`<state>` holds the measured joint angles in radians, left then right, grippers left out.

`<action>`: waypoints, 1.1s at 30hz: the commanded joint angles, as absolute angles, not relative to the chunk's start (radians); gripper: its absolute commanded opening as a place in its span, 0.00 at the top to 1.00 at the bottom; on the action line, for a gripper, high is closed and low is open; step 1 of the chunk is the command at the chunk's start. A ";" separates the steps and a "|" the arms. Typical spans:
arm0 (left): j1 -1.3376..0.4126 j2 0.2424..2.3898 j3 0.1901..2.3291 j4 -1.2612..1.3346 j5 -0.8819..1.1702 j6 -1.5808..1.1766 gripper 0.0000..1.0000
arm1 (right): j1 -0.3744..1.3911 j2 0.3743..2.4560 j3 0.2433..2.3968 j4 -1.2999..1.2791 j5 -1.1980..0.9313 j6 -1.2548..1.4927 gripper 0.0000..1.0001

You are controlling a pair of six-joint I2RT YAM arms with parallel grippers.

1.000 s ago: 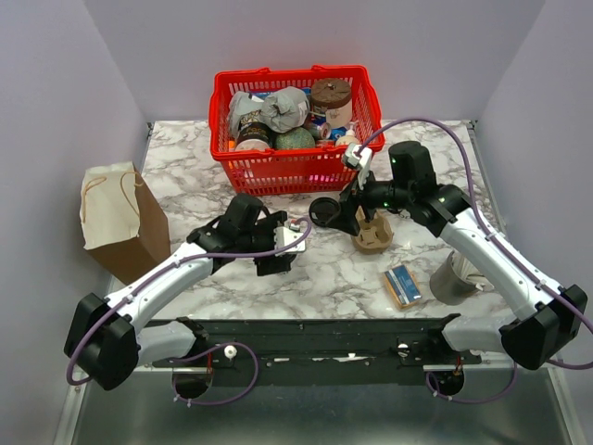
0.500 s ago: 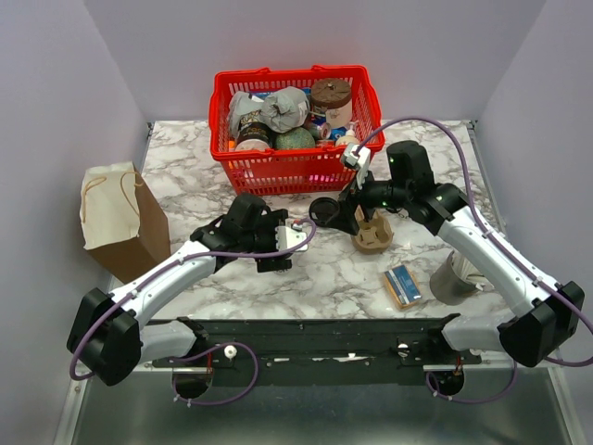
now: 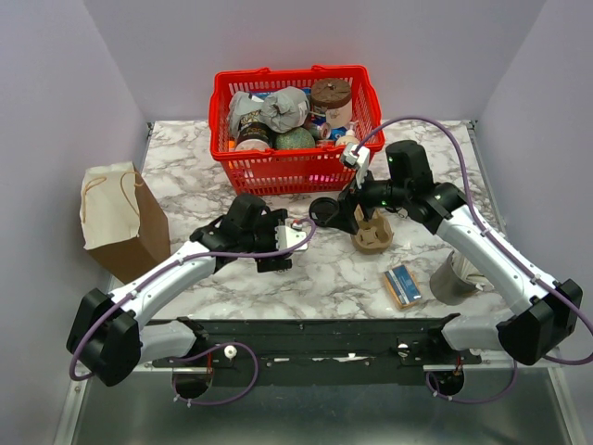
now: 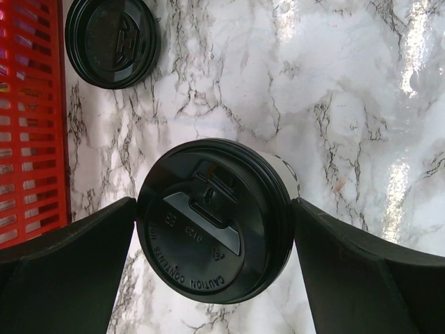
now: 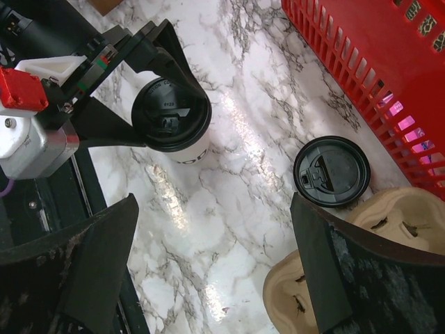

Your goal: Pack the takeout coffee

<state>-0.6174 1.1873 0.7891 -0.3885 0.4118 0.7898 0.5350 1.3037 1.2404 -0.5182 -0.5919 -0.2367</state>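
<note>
Edging slightly nearer the red plastic basket point(image 3: 295, 172) since a second ago, the left pincer point(image 4: 215, 209) stands spread, closely flanking the small white paper coffee cup with a black dome lid point(image 5: 172, 115). The cup is upright on the marble bench point(image 3: 185, 167) before that basket. The right pincer point(image 5: 212, 233) hangs spread, empty.

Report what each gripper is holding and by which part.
Nothing held. Left gripper open, straddling the coffee cup at its lid; right gripper open, empty.
</note>
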 commanded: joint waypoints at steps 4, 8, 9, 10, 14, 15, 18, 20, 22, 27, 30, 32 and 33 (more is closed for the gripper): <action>-0.623 1.122 0.812 -0.449 0.466 0.719 0.01 | 0.529 1.312 1.249 -0.508 -0.592 -0.247 0.00; -0.623 1.048 0.778 -0.451 0.511 0.716 0.01 | 0.529 1.312 1.249 -0.514 -0.591 -0.250 0.00; -0.624 1.033 0.766 -0.453 0.514 0.710 0.01 | 0.529 1.315 1.250 -0.518 -0.591 -0.249 0.00; -0.624 1.004 0.762 -0.459 0.514 0.710 0.01 | 0.529 1.316 1.258 -0.522 -0.589 -0.252 0.00; -0.624 0.922 0.750 -0.482 0.544 0.747 0.01 | 0.528 1.321 1.273 -0.538 -0.578 -0.265 0.00; -0.624 0.914 0.762 -0.511 0.602 0.762 0.02 | 0.526 1.321 1.278 -0.545 -0.578 -0.270 0.00; -0.653 0.940 0.819 -0.642 0.669 0.868 0.10 | 0.515 1.336 1.299 -0.549 -0.561 -0.276 0.00; -0.676 0.976 0.839 -0.725 0.684 1.043 0.12 | 0.505 1.350 1.315 -0.549 -0.561 -0.268 0.00; -0.702 0.995 0.844 -0.824 0.675 1.173 0.12 | 0.486 1.362 1.336 -0.540 -0.575 -0.246 0.00; -0.804 1.083 0.856 -0.954 0.578 1.550 0.10 | 0.454 1.391 1.382 -0.526 -0.597 -0.219 0.00; -0.837 1.150 0.862 -0.936 0.519 1.632 0.11 | 0.442 1.379 1.396 -0.517 -0.601 -0.213 0.00; -0.873 1.192 0.856 -0.902 0.459 1.678 0.11 | 0.434 1.368 1.393 -0.511 -0.601 -0.206 0.00; -0.882 1.207 0.848 -0.872 0.439 1.693 0.11 | 0.430 1.361 1.390 -0.506 -0.603 -0.203 0.00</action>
<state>-0.8368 1.1553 0.8326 -0.8829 0.5365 1.4673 0.4454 1.3830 1.3640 -0.5243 -0.5850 -0.2256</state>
